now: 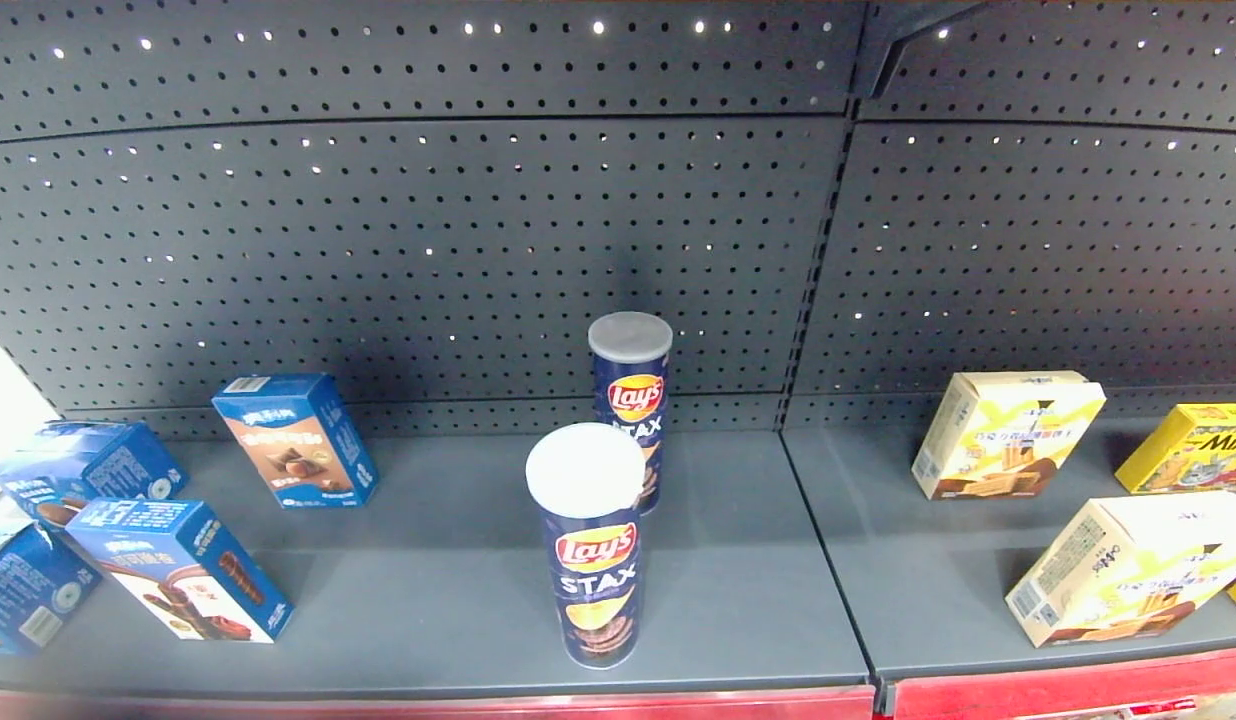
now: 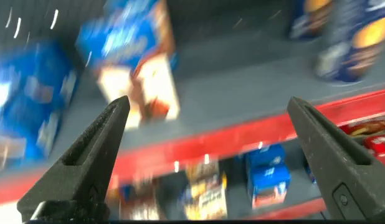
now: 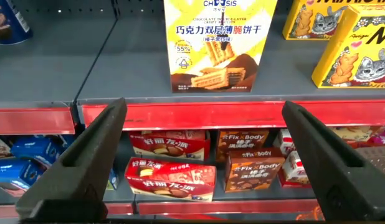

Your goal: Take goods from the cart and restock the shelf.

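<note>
Two dark blue chip cans stand mid-shelf, the front can [image 1: 590, 560] with a white lid and the rear can [image 1: 630, 400] with a grey lid. Blue biscuit boxes [image 1: 183, 570] lie at the shelf's left. Cream wafer boxes [image 1: 1003, 432] and yellow boxes [image 1: 1193, 445] sit on the right section. My left gripper [image 2: 208, 102] is open and empty, low in front of the shelf's red edge [image 2: 199, 146], facing a blue box [image 2: 139, 68]. My right gripper [image 3: 205, 104] is open and empty, facing a cream wafer box [image 3: 216, 43] above the red shelf lip [image 3: 199, 113].
A dark pegboard wall [image 1: 478, 230] backs the shelf. Bare shelf [image 1: 448, 560] lies between the blue boxes and the cans. A lower shelf holds red boxes [image 3: 171, 177], brown boxes [image 3: 255, 168] and blue packs [image 2: 267, 177]. Yellow cat-print boxes [image 3: 361, 43] stand beside the cream one.
</note>
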Tool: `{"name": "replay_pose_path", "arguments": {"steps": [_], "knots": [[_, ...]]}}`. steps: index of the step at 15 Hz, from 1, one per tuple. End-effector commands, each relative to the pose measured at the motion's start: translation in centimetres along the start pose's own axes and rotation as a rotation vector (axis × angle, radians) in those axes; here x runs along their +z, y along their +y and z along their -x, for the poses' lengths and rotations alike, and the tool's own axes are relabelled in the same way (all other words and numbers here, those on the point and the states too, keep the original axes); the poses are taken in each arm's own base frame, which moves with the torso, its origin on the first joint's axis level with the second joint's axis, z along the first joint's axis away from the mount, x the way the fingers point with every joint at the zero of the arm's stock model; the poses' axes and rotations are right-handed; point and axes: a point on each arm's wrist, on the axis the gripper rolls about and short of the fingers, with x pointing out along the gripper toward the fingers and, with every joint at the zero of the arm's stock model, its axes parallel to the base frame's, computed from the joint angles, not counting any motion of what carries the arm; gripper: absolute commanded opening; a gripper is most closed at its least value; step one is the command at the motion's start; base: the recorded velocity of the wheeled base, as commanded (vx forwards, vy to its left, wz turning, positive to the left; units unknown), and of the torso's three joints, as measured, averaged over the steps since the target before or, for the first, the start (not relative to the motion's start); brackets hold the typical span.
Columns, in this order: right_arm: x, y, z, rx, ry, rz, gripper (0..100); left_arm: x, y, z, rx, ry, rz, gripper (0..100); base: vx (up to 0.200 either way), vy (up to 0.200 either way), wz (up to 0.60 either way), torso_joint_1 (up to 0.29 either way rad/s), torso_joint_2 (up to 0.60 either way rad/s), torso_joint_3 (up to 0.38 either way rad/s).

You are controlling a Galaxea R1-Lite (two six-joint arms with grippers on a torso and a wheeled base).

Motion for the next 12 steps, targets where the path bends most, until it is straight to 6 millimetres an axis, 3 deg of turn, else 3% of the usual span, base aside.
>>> {"name": "replay_pose_path", "arguments": {"steps": [1, 4, 7, 12], "knots": [[0.0, 0.0, 0.0, 0.001, 0.003, 0.0, 100, 1.9, 0.1, -1.0, -0.221, -0.013, -0.111, 100, 0.0, 0.0, 0.0, 0.0, 0.0, 0.0], [0.0, 0.0, 0.0, 0.001, 0.003, 0.0, 100, 5.4, 0.4, -3.6, -0.478, 0.001, -0.195, 100, 0.0, 0.0, 0.0, 0.0, 0.0, 0.0], [0.0, 0.0, 0.0, 0.001, 0.003, 0.0, 100, 7.9, -0.3, -7.0, -0.617, 0.07, -0.185, 100, 0.0, 0.0, 0.0, 0.0, 0.0, 0.0], [0.0, 0.0, 0.0, 0.001, 0.003, 0.0, 100, 7.3, -1.8, -13.2, -0.577, 0.316, -0.076, 100, 0.0, 0.0, 0.0, 0.0, 0.0, 0.0]]}}
